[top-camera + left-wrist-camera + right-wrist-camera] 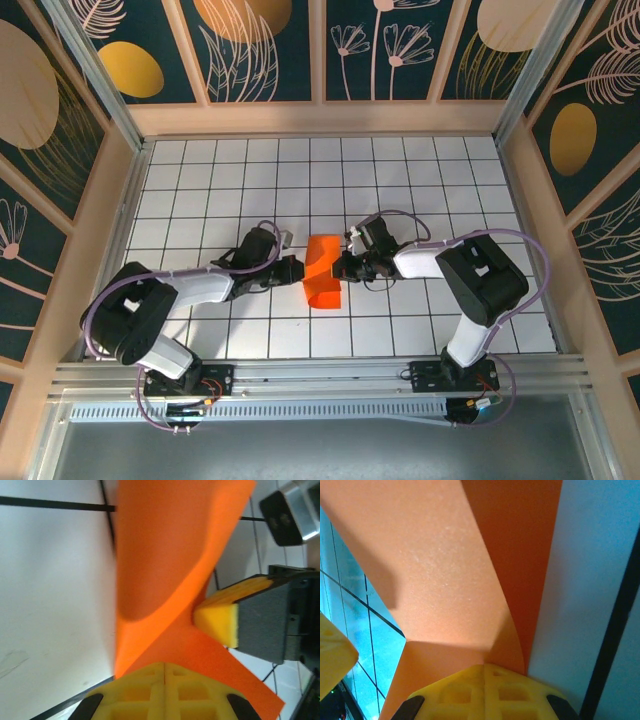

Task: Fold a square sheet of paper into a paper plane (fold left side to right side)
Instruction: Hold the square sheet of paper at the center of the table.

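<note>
The left arm (200, 285) rises from its base at the near left, bends at a bulky elbow out on the left and runs its white forearm low over the worktop (200, 180), rightward and slightly far, towards the middle. The right arm (480, 270) mirrors it: it goes up from the near right base to an elbow on the right, then its forearm reaches left, so the two wrists face each other across the centre. The square sheet of paper (322, 275) lies between them in the middle of the gridded worktop, bright orange and partly folded into a narrower shape. Its long axis runs near to far, with a slimmer end at the far side and a broader end at the near side. The left tool (297, 268) meets its left edge and the right tool (341, 266) its right edge, both about midway along its length. In the left wrist view the yellow pads (150, 695) are pressed together with the orange sheet lying beyond them, so this tool is shut but not holding the paper, which curves upward in a raised, bowed flap; one yellow pad (220, 622) of the right tool touches the sheet just beyond. In the right wrist view its own pads (485, 695) are closed on the paper, where a crease splits a lighter face from a darker one
</note>
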Controlling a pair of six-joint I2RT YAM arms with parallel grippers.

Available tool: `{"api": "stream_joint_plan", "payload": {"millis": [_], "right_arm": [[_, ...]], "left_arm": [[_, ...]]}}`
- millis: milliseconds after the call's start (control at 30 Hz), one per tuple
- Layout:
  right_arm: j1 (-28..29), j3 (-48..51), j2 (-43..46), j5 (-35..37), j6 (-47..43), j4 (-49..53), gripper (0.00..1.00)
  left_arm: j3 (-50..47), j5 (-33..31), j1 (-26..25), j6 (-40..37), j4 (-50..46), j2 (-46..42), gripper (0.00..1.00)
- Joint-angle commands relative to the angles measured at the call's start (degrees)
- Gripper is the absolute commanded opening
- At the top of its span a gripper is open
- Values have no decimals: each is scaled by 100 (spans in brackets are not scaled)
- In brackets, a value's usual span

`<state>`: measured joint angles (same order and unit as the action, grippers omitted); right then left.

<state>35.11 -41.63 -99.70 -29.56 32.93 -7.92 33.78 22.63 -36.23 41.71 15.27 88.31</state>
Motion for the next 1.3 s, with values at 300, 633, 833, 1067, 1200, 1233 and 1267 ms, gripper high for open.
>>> {"api": "stream_joint_plan", "payload": {"millis": [300,633,833,1067,1200,1233,1267], "right_arm": [[127,133,-383,680,-173,783,0],[154,63,-372,604,-191,772,0],[149,-73,-64,479,-201,728,0],[101,-331,411,337,-247,505,0],[62,-419,379,156,-217,207,0],[63,-446,340,125,-205,137,0],[58,-491,285,81,-191,68,0]], "left_arm": [[772,157,-394,-329,-79,1173,0],[666,31,-392,-292,-69,1335,0],[622,-4,-407,-259,-51,1440,0],[638,-22,-446,-240,-47,1489,0],[655,-31,-464,-240,-66,1512,0],[666,-31,-472,-238,-61,1513,0],[665,-31,-473,-239,-61,1505,0]]}}
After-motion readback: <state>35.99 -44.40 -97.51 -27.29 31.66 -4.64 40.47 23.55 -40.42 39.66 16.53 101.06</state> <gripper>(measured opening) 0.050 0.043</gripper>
